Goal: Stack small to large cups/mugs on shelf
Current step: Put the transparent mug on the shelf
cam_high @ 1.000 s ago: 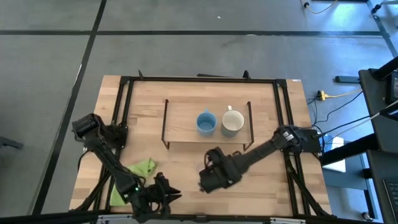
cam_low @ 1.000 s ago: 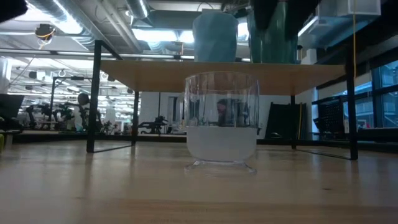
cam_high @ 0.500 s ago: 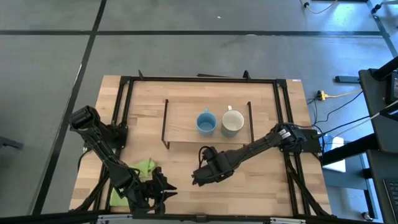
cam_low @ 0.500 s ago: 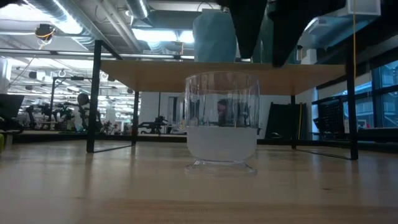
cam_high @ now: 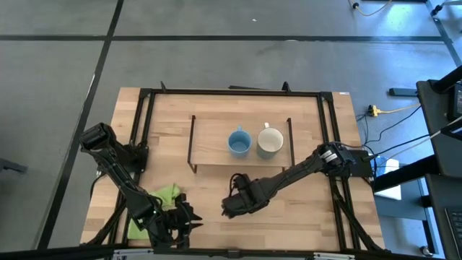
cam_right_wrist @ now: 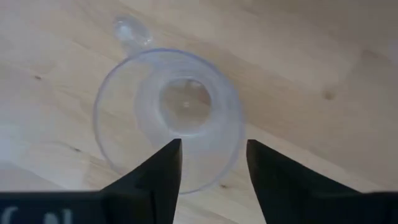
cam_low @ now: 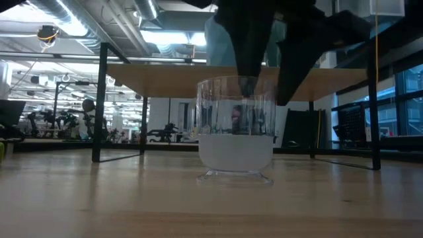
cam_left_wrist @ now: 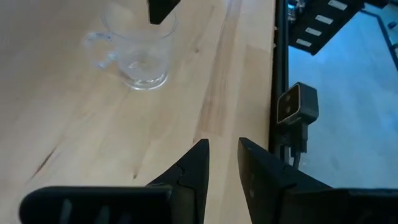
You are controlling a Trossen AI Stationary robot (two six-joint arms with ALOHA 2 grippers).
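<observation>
The small clear glass cup (cam_low: 236, 129) stands on its base on the tabletop in front of the shelf. My right gripper (cam_right_wrist: 214, 155) hangs over it, pointing down and open. One finger (cam_low: 248, 82) dips just inside the rim and the other (cam_low: 291, 79) stands outside the wall; I see no touch. The light-blue mug (cam_high: 239, 142) and the cream-white mug (cam_high: 270, 141) stand side by side on the shelf (cam_high: 209, 148). My left gripper (cam_left_wrist: 222, 155) is open and holds nothing near the table's front left; in its wrist view the glass cup (cam_left_wrist: 140, 46) shows farther off.
A green cloth (cam_high: 164, 195) lies on the table at the front left, beside my left arm. The black frame (cam_high: 144, 108) runs round the table's edges. The shelf's thin black legs (cam_low: 99, 106) stand behind the cup. Bare wood lies between the cup and the near edge.
My right gripper has come down over the glass cup while drifting a little toward the table's left, so one finger now dips inside the rim. The cup has stayed where it was. My left gripper has shifted slightly toward the left edge.
</observation>
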